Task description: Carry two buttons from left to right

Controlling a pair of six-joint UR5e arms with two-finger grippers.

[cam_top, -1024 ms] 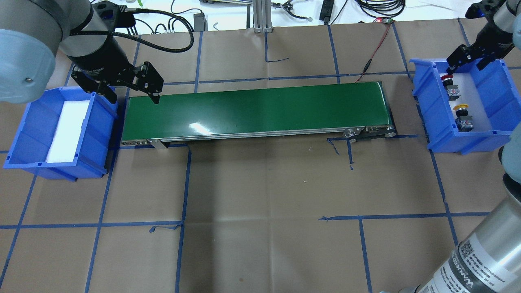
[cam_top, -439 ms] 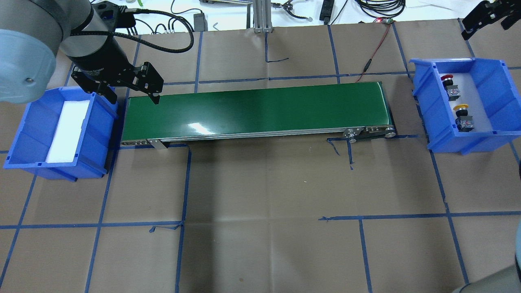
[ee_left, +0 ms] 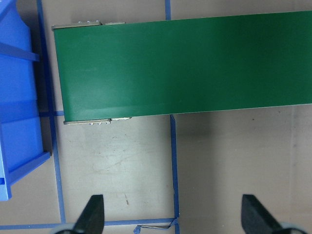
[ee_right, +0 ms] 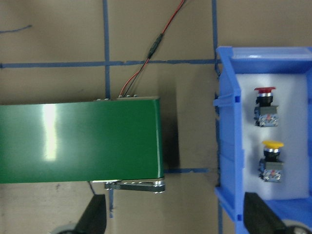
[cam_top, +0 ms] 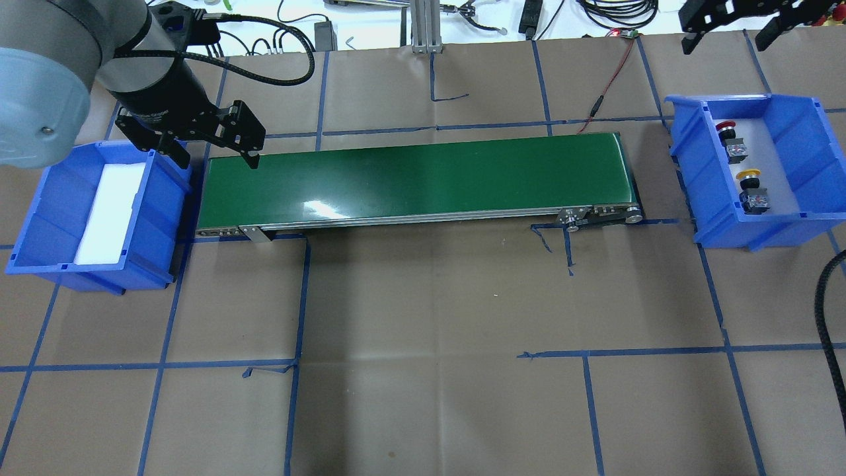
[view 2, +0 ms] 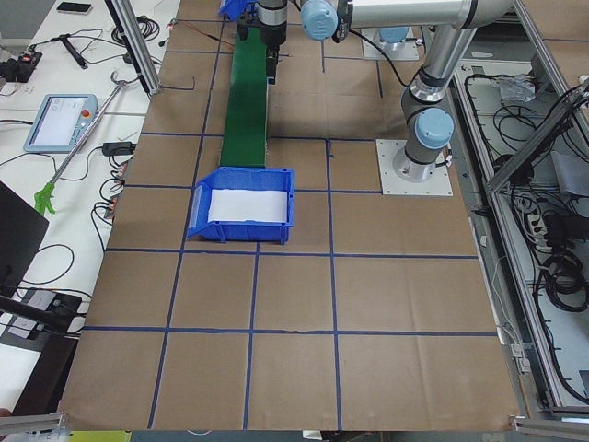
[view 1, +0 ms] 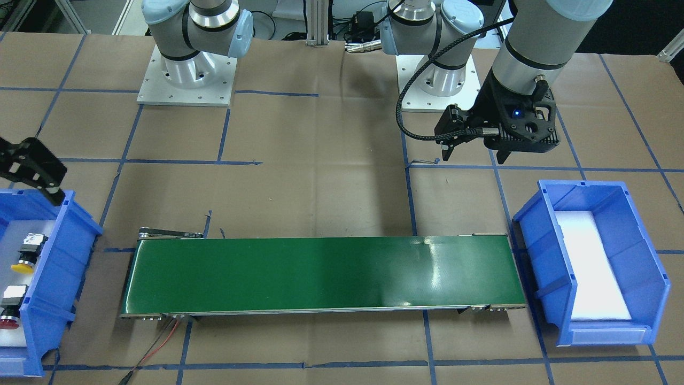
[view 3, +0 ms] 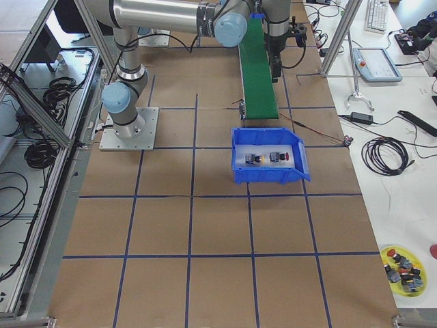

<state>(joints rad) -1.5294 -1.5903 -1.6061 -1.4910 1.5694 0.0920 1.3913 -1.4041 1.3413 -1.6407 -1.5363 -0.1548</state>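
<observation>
The red button (cam_top: 726, 125) and the yellow button (cam_top: 749, 174) lie on white foam in the blue right bin (cam_top: 687, 165). Both also show in the right wrist view, the red button (ee_right: 264, 90) above the yellow button (ee_right: 272, 144). My right gripper (cam_top: 725, 43) is open and empty, high above the gap between the belt's right end and that bin. My left gripper (cam_top: 217, 158) is open and empty, over the table just in front of the left end of the green conveyor belt (cam_top: 416, 178), beside the blue left bin (cam_top: 39, 218).
The left bin holds only a white foam pad (cam_top: 109, 211). A red wire (cam_top: 608, 86) runs from the belt's right end to the back edge. An aluminium post (cam_top: 426, 26) and cables stand at the far edge. Blue tape lines cross the brown table.
My right gripper has lifted from just over the red button in the right bin and moved left toward the belt. The left arm has not moved.
</observation>
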